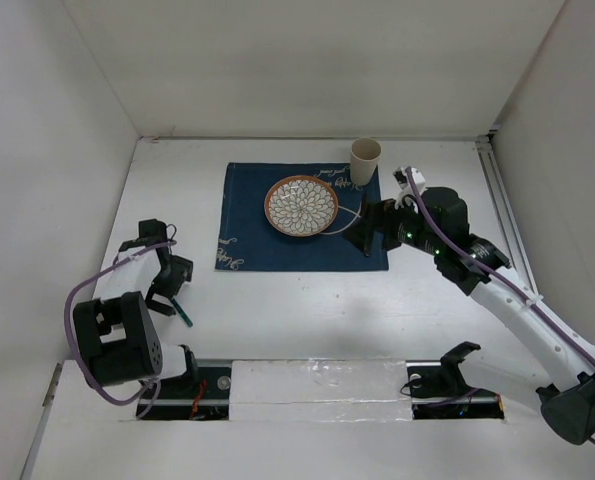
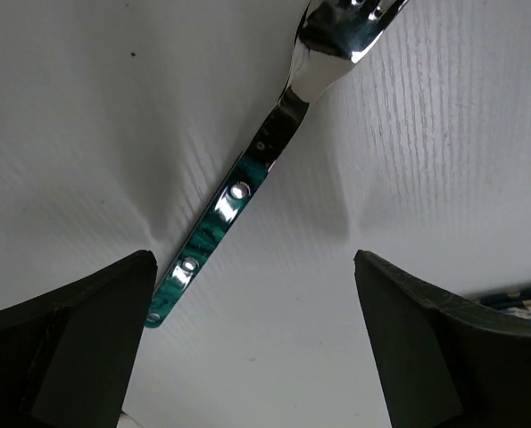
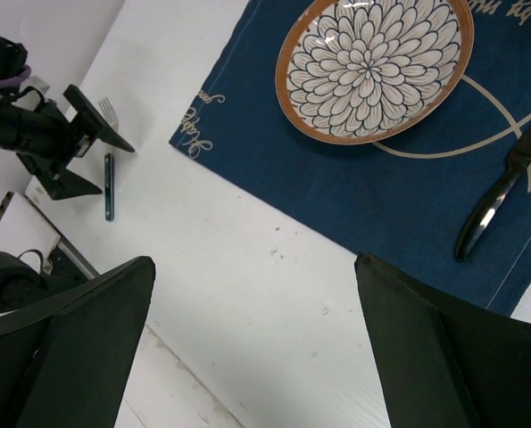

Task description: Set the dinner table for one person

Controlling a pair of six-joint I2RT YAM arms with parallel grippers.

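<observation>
Down at the left gripper [image 2: 252, 265], the jaws are spread wide with nothing clamped. A fork [image 2: 238, 192] lies flat on the white bench [image 1: 307, 300] in the gap between them. It has a green handle with shiny rivets, and its tines point away from the wrist camera. The butt of the handle sits right by the finger on the left of that view, and I honestly can't tell if they touch. In the top view the left gripper [image 1: 169, 285] is on the near left of the bench, and the fork [image 1: 182, 312] is well apart from the placemat [image 1: 247, 225].

Over on the other side, the right gripper [image 3: 254, 263] is wide open too and holds nothing. It hangs above the near right part of the dark blue placemat [image 3: 336, 196], just beside the plate [image 1: 301, 206]. From above, the right gripper [image 1: 362, 235] covers the right edge of the mat.

The plate [image 3: 372, 67] has a flower pattern and an orange-brown rim, and it sits on the far middle of the mat. To its right lies what looks like a knife [image 3: 488, 214] with a dark glossy handle. It lies on the cloth and isn't touching the plate. A beige cup [image 1: 365, 160] stands upright at the mat's far right corner.
</observation>
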